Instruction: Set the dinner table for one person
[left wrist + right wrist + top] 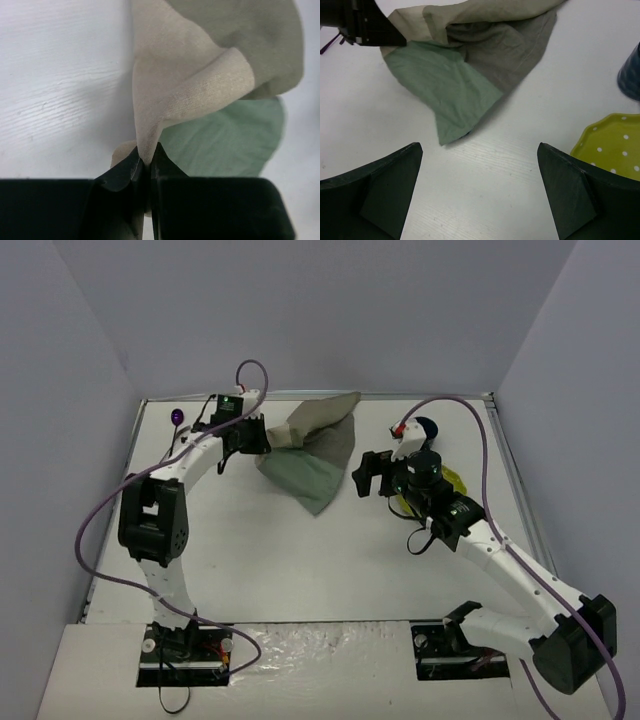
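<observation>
Clamped together on a beige corner of the patchwork cloth, my left claw holds that corner raised, I judge so I can drag the heap flat as a placemat. The white dinner table lies beneath everything, with the cloth bunched toward its far middle. My right claw hangs wide apart and empty near the green corner. The lime dotted plate and dark blue cup wait to the right, off the fabric.

The dinner table is a large, flat, white rectangle with a thin metal rim and faint grain lines, lying level across the top view.
</observation>
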Controlling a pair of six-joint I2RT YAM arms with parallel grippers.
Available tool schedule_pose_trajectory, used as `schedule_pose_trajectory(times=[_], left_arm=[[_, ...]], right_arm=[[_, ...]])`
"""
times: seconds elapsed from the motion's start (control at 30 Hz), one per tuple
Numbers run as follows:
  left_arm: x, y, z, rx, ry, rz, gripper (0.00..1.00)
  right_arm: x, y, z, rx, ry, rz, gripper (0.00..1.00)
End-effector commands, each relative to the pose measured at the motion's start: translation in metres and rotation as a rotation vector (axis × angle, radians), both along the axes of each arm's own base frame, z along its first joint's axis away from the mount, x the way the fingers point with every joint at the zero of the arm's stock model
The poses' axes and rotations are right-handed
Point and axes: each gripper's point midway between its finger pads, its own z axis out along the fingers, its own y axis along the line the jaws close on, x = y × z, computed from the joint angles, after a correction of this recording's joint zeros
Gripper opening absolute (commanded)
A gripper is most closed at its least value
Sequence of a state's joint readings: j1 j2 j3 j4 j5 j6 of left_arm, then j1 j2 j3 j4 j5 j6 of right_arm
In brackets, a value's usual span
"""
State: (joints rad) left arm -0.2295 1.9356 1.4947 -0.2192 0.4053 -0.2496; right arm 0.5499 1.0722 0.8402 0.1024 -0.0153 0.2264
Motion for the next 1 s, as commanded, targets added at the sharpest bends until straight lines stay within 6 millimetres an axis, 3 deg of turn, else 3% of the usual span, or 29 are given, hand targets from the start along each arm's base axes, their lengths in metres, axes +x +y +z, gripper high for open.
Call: schedule_pose_trajectory(times=[0.0, 0.13, 0.23, 0.47, 0.57, 0.77, 0.97], left_arm=[[-0.037, 0.018, 0.114, 0.005, -0.131, 0.071, 0.0], [-0.081, 0.022, 0.114, -0.068, -0.071, 0.151, 0.0], [-0.118, 0.038, 0.076, -0.02, 0.04, 0.207, 0.0], [-0.168, 0.063, 0.037, 0.052, 0.113, 0.282, 0.0], [-0.171, 0.064, 0.052, 0.046, 0.077, 0.282, 0.0], [-0.158, 0.075, 0.098, 0.053, -0.03, 0.344, 0.0], [-0.145, 0.048, 0.128, -0.012, -0.078, 0.293, 0.0]], right_arm=[[0.031, 0.013, 0.051, 0.119, -0.106, -0.062, 0.96], [0.044, 0.024, 0.036, 0.135, -0.045, -0.075, 0.96], [0.05, 0.033, 0.015, 0.135, 0.023, -0.072, 0.96], [0.049, 0.056, -0.034, 0.11, 0.152, 0.002, 0.96], [0.047, 0.06, -0.043, 0.102, 0.164, 0.02, 0.95], [0.037, 0.061, -0.033, 0.102, 0.129, 0.076, 0.95], [0.024, 0.063, -0.034, 0.089, 0.101, 0.125, 0.95]])
